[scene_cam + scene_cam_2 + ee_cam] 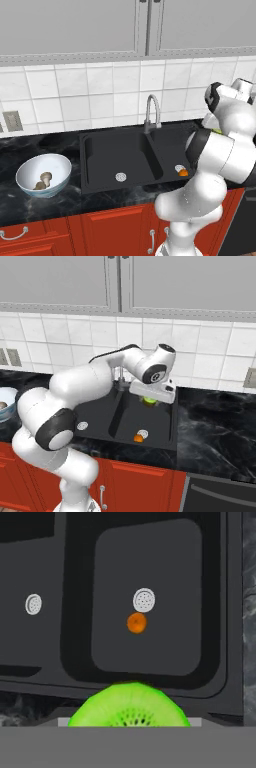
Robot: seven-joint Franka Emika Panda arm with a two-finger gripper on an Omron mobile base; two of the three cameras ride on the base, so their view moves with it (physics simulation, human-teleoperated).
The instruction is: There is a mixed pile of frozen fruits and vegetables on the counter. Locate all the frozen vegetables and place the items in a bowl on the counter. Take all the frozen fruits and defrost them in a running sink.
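My gripper hangs over the right basin of the black sink, shut on the lime green frozen fruit. That green ball sits at the bottom of the hand view and hides the fingertips. A sliver of it peeks past the arm. The orange frozen fruit lies on the basin floor beside the right drain, and shows again as the orange ball. Two tan frozen vegetables rest inside the white bowl on the counter to the left.
The silver gooseneck faucet stands behind the divider between the basins. The left basin has its own drain. Black counter runs right of the sink. Tiled wall and grey upper cabinets close the back; red cabinet doors lie below.
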